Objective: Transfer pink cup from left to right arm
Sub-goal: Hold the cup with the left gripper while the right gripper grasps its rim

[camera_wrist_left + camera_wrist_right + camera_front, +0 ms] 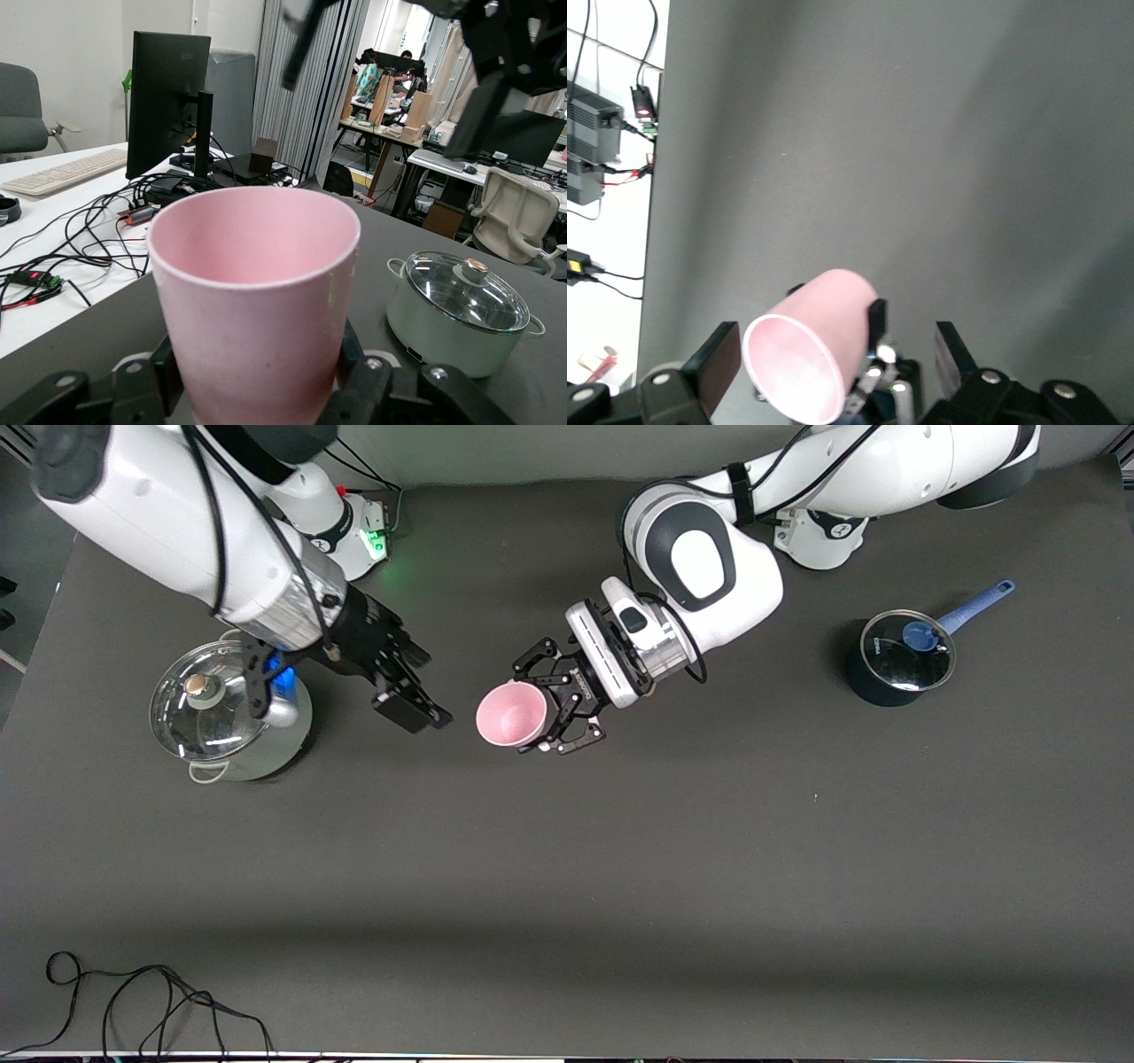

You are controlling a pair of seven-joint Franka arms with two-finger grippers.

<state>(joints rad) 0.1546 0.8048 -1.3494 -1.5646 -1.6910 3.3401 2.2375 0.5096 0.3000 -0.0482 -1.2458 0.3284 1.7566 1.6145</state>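
The pink cup (512,715) is in the air over the middle of the table. It is upright with its mouth facing up. My left gripper (547,708) is shut on the cup's base end. The cup (255,283) fills the left wrist view between the black claw fingers (354,376). My right gripper (421,713) is open and empty, a short gap from the cup's rim. In the right wrist view its fingers (722,354) stand wide apart, with the cup (815,341) showing ahead of them.
A pale green pot with a glass lid (226,713) stands at the right arm's end, partly under that arm; it also shows in the left wrist view (461,314). A dark blue saucepan with a lid (899,657) stands at the left arm's end. A black cable (133,1001) lies near the front edge.
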